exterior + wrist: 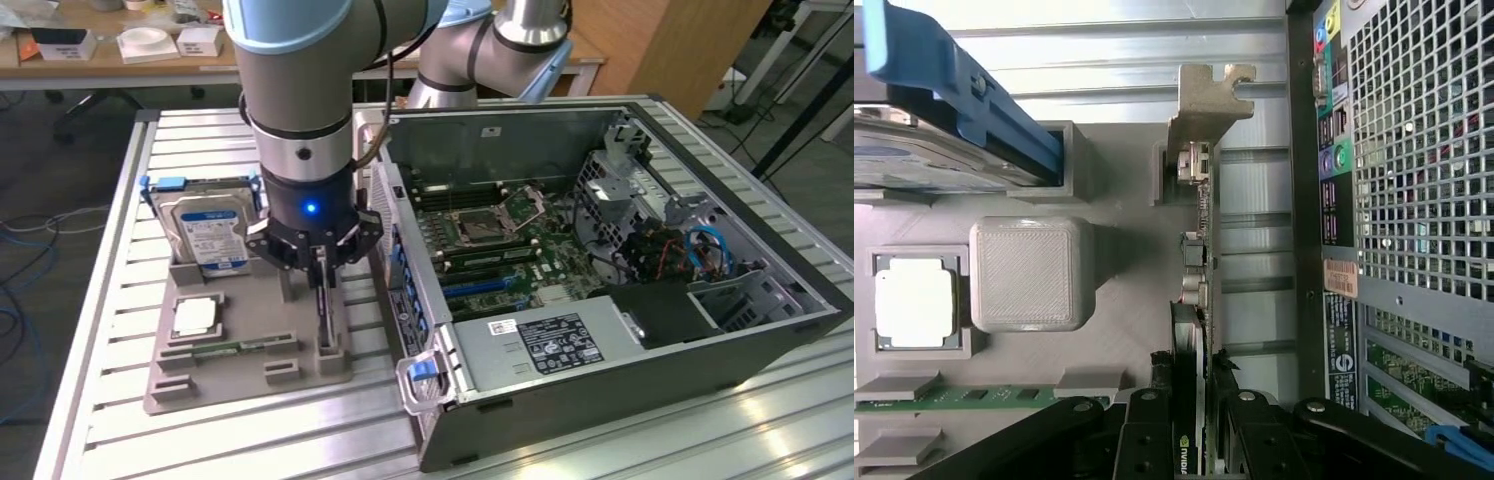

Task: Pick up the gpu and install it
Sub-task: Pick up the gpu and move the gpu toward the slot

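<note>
Slatted metal covers the table (94,330), which carries a grey tray (240,385) toward the edge on the exterior view's left and an open computer case (747,350) filling the side on the exterior view's right. The gpu (324,310) stands on edge in a slot along the tray's side nearest the case, and its silver bracket (1209,105) is at the far end from the gripper. The gripper (318,262) is letting go of the gpu near one end, with a dark finger beside each face. When a hold is off-centre on a thin board, the free bracket end could sag or twist. It might then catch the slot's walls or knock the case's rear panel (1334,200) just beside it. The hard drive (207,235) stands near the wrist and could be brushed by it. The arm's last links hang straight down over the tray, with the fingers pointing at the table.
</note>
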Action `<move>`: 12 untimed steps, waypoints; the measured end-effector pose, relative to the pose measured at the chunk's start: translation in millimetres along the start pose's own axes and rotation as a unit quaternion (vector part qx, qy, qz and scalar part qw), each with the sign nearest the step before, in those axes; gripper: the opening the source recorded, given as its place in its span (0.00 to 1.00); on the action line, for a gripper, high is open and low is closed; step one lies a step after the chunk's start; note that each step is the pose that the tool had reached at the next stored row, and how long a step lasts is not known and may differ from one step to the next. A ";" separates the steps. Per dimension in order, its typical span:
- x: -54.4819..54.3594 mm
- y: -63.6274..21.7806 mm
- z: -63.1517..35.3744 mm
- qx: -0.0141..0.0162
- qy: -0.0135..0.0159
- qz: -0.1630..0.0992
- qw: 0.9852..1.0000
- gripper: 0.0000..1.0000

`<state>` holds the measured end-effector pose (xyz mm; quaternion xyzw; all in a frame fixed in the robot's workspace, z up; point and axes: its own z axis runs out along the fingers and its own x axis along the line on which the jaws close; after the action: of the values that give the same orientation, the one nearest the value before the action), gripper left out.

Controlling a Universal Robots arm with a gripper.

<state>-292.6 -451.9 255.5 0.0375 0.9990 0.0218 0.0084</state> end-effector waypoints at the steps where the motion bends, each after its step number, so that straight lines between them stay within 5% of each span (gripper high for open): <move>1: 0.0 0.1 -1.6 0.000 0.000 0.000 1.000 0.26; 12: -0.3 1.0 -22.0 0.000 0.000 0.000 1.000 0.26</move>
<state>-292.6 -451.9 277.5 0.0375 0.9990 0.0218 0.0084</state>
